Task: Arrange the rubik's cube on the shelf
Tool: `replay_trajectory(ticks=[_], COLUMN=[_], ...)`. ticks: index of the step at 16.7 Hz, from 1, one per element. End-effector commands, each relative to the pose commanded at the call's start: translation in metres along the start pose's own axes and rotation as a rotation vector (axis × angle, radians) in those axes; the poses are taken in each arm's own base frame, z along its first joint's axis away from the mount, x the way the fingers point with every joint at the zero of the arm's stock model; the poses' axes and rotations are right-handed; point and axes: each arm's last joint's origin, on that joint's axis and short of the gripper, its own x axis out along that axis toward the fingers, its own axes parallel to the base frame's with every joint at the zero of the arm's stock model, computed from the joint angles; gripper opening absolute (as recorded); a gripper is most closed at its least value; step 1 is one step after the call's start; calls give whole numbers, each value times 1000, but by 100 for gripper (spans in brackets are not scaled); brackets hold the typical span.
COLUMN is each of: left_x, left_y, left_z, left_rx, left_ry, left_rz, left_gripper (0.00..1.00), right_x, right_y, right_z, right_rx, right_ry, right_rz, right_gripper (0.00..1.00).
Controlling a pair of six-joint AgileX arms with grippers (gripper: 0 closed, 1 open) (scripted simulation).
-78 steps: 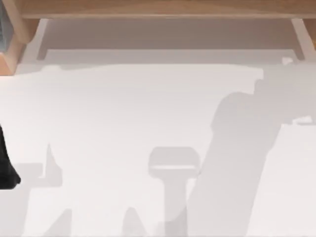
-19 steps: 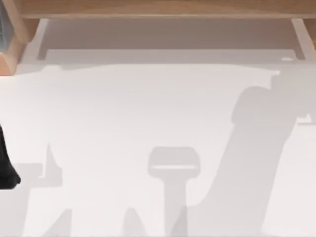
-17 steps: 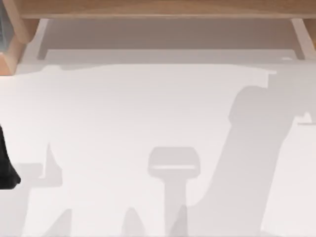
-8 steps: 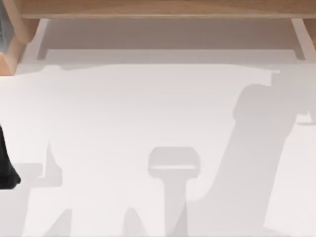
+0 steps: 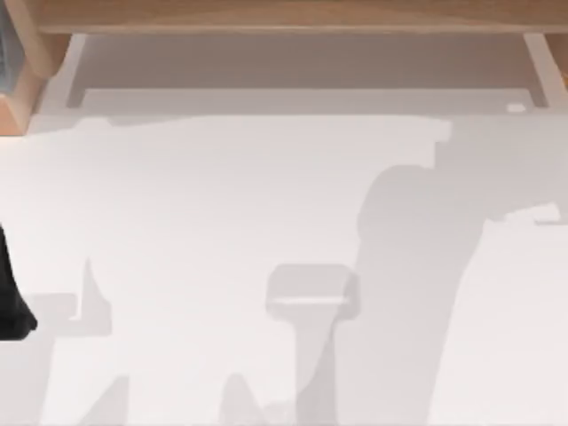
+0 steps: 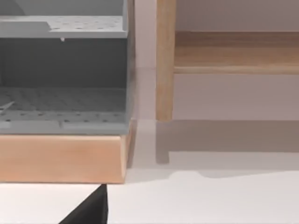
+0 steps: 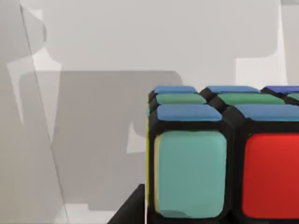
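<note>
Rubik's cube: a small rubik's cube [image 7: 219,154] with blue, green, teal and red square stickers in a black grid. It sits close in front of the right wrist camera, with plain white bench [image 7: 140,42] behind it. Whether it rests on that surface or is lifted off it cannot be told.

Right claw: the right claw [image 7: 224,210] is pinching the rubik's cube. One black finger [image 7: 133,210] lies against the cube's yellowish side face at its lower corner.

Shelf: the long light-brown wooden board of the shelf [image 5: 284,13] runs across the far edge of the top view. It hangs above the bench on light wooden posts at the left and right. From the left wrist camera, the same board [image 6: 233,53] joins a light wooden post [image 6: 165,60] that ends above the bench.

Bench: the white bench [image 5: 222,195] carries broad grey shadows, the largest across its right half.

Left arm: the black left arm [image 5: 11,297] is parked at the left edge of the top view.

Left claw: the left claw [image 6: 91,210] shows as a black wedge low in the left wrist view. Whether it is spread or pressed together cannot be told.

Cabinet: a grey perforated cabinet [image 6: 60,70] on a light wooden base stands just beside the shelf's post.
</note>
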Motion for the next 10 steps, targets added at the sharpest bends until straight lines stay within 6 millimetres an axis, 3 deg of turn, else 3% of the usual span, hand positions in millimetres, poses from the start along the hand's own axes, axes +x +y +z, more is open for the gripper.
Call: replay_trajectory(ticks=[3, 5, 7, 10], left_x=[0, 0, 0, 0], left_y=[0, 0, 0, 0], left_z=[0, 0, 0, 0], left_rx=[0, 0, 0, 0], left_ry=[0, 0, 0, 0], left_rz=[0, 0, 0, 0], left_gripper=[100, 100, 100, 100], right_x=[-52, -70, -70, -49], right_y=[45, 93, 153, 254], right_z=[-14, -27, -42, -76], right_rx=[-162, -314, -496, -781], right_ry=[-74, -115, -149, -222], right_rz=[-24, -19, 4, 53], right_gripper=[0, 0, 0, 0])
